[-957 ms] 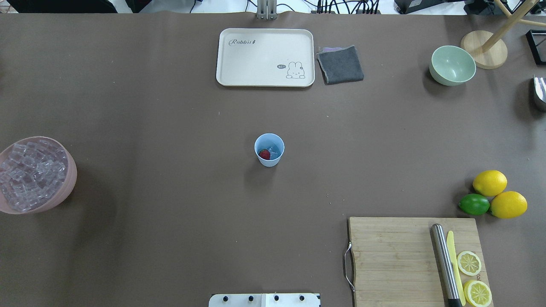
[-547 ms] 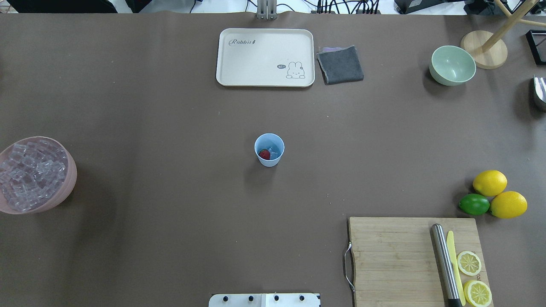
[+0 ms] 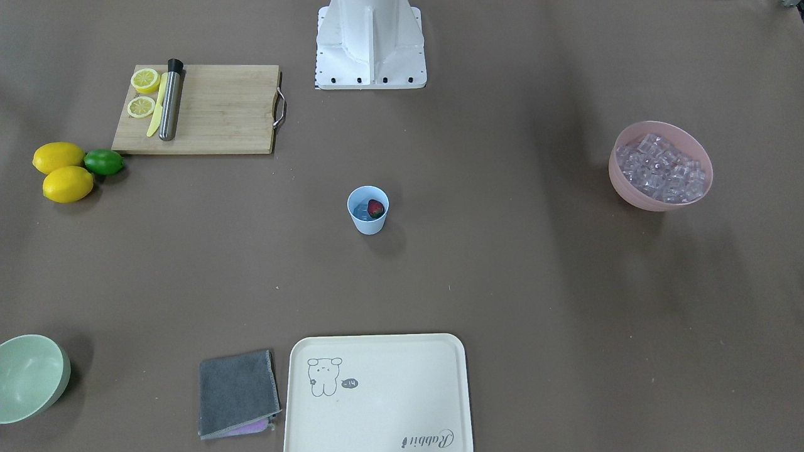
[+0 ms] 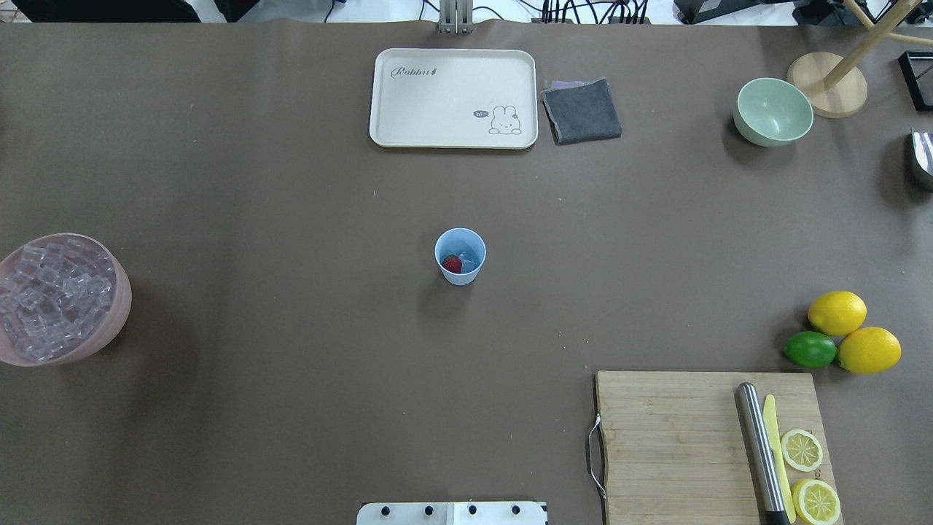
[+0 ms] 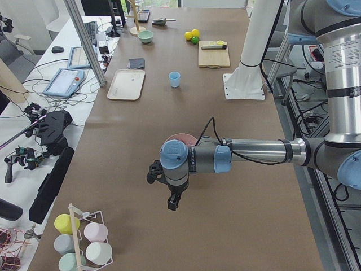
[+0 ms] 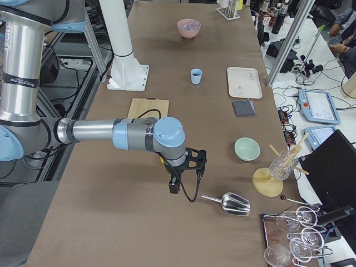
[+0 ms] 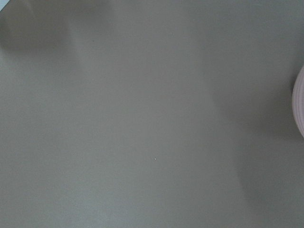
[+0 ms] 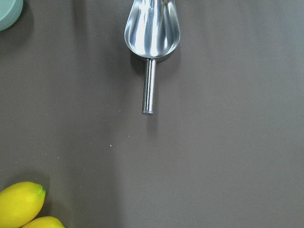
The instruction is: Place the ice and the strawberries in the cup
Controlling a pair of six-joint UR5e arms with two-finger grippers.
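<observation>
A small light blue plastic cup [image 4: 461, 275] stands upright near the middle of a brown tabletop [image 4: 291, 219]. Inside it lies a small red strawberry [image 4: 452, 264], with clear glassy ice cubes [image 4: 470, 257] beside it. Many more such cubes fill a round pink bowl [image 4: 122, 302] on the robot's left, well apart from the cup. The left claw [image 5: 174, 202] hangs over bare tabletop near the pink bowl. It shows only from the side, so whether it is spread or pressed together cannot be told. The right claw [image 6: 174, 186] hangs above the tabletop near a shiny metal scoop [image 8: 152, 33] that lies flat, apart from it. Its state cannot be told either. On the far side of the cup sits a cream rectangular tray [image 4: 452, 87] with a rabbit drawing, and a folded grey cloth [image 4: 582, 109] lies just beside it. A pale green bowl [image 4: 774, 111] stands farther right. Two yellow lemons [image 4: 837, 312] and a green lime [image 4: 810, 349] touch one another near a bamboo cutting board [image 4: 670, 437].
</observation>
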